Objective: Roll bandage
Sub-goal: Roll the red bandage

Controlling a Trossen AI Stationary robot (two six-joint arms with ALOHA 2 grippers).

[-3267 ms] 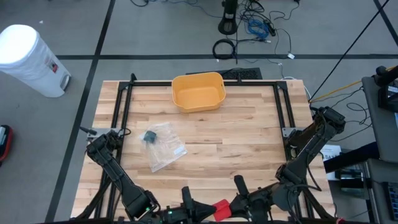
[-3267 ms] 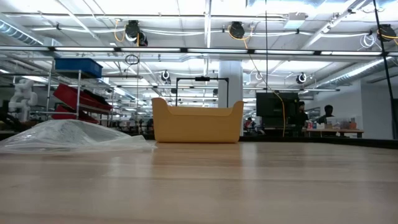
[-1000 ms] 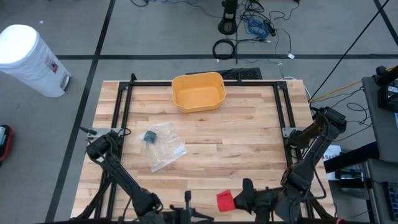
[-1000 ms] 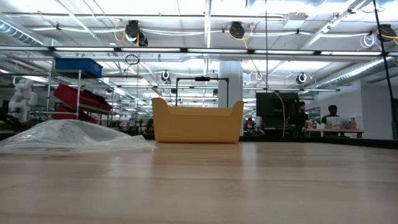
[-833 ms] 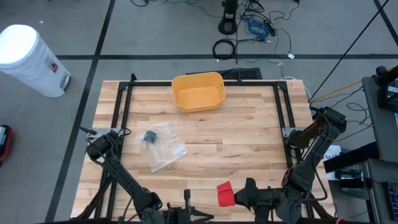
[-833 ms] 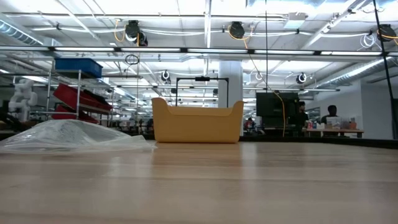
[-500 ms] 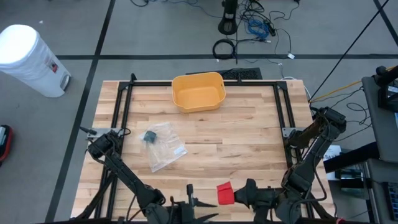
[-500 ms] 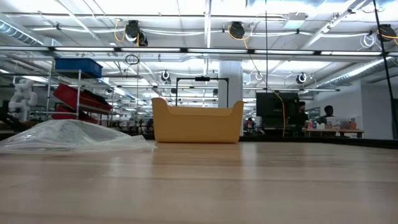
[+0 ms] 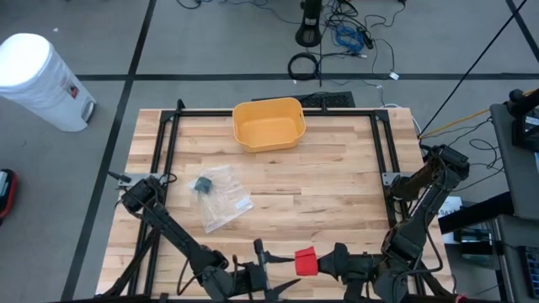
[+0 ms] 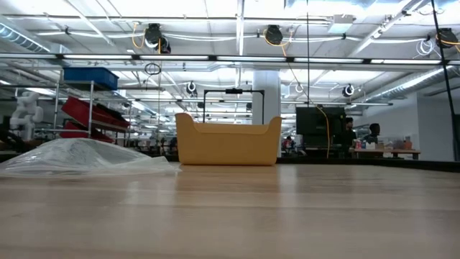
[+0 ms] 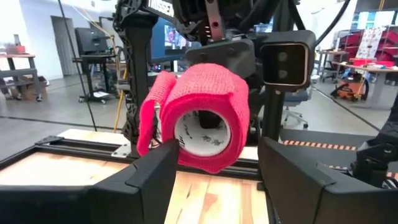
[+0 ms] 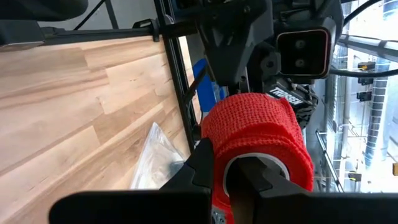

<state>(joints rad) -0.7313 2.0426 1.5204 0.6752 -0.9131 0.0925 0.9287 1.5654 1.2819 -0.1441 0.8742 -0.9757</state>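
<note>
My right gripper (image 9: pixel 324 263) is shut on a red bandage roll (image 9: pixel 305 262) with a white core, held above the table's near edge. A loose red flap (image 11: pixel 151 109) hangs off one side of the roll (image 11: pixel 208 112). My left gripper (image 9: pixel 268 266) faces the roll from the table's left. It is open, with one finger on each side of the roll's lower part (image 11: pixel 217 149). I see no touch there. Neither gripper nor the roll shows in the low view. My right gripper holds the roll by its wall at the open end (image 12: pixel 219 163), with one finger (image 12: pixel 249 177) inside the white core and one finger (image 12: pixel 200 163) outside on the red wrap. It comes roughly level from the table's right. The roll is lifted clear, its axis along the fingers.
A yellow bin (image 9: pixel 268 124) stands at the table's far middle, also in the low view (image 10: pixel 228 140). A clear plastic bag (image 9: pixel 221 198) with a dark item lies left of centre. A black frame (image 9: pixel 168 143) runs along the table's sides. Bare wood lies between bag and grippers.
My left gripper has moved toward the table's far side, and its fingers have spread apart. My right gripper has moved a little toward the far side and down, and turned its wrist clearly. The roll has turned with it.
</note>
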